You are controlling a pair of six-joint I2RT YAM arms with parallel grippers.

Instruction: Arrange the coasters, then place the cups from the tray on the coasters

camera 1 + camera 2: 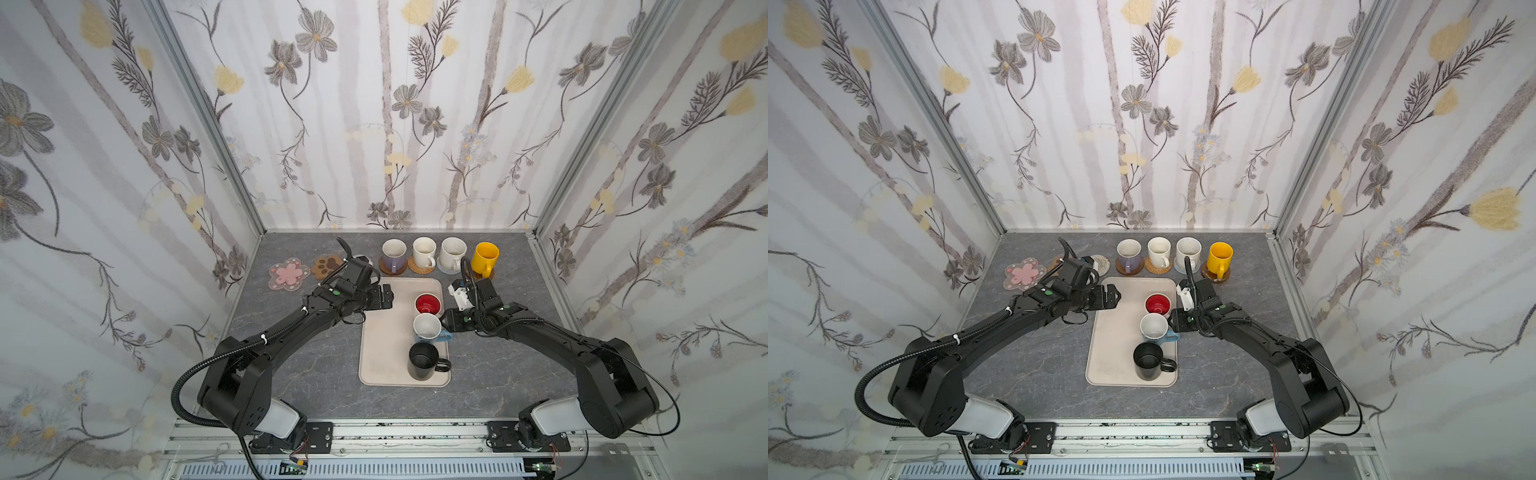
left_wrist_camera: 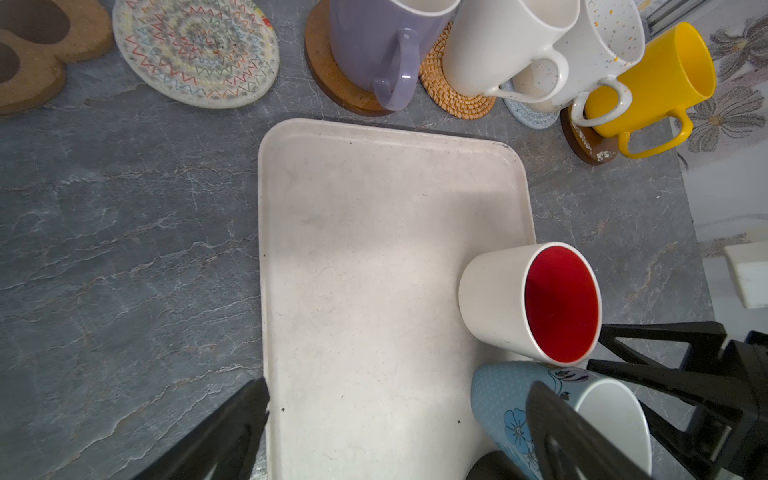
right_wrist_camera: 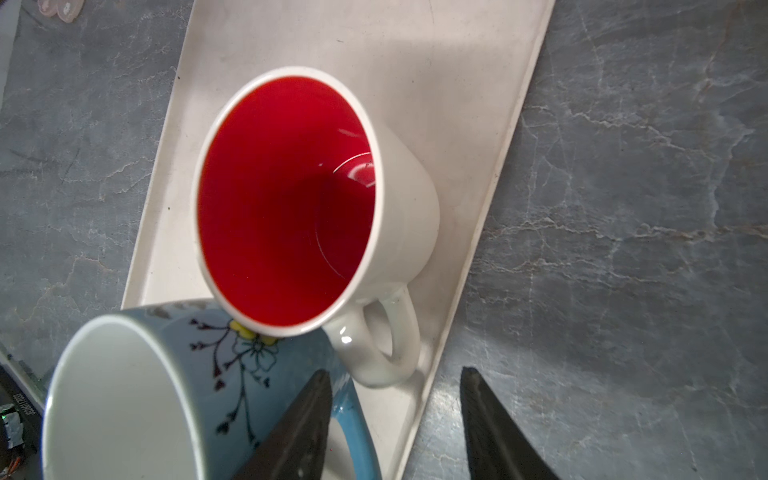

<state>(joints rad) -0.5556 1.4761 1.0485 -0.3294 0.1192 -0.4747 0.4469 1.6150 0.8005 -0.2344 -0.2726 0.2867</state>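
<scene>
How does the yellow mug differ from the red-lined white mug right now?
The yellow mug is yellow inside and out; the red-lined mug is white outside and red inside. The yellow mug stands on a brown coaster in the far row; the red-lined mug stands on the tray. Both are upright, handled and empty.

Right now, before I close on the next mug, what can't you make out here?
- Grey-blue round coaster: mostly under the speckled white mug, wherever shown.
- Brown paw-shaped coaster: cut off by the left wrist view's edge.
- Whitish crocheted round coaster: half behind the left arm in a top view.
</scene>
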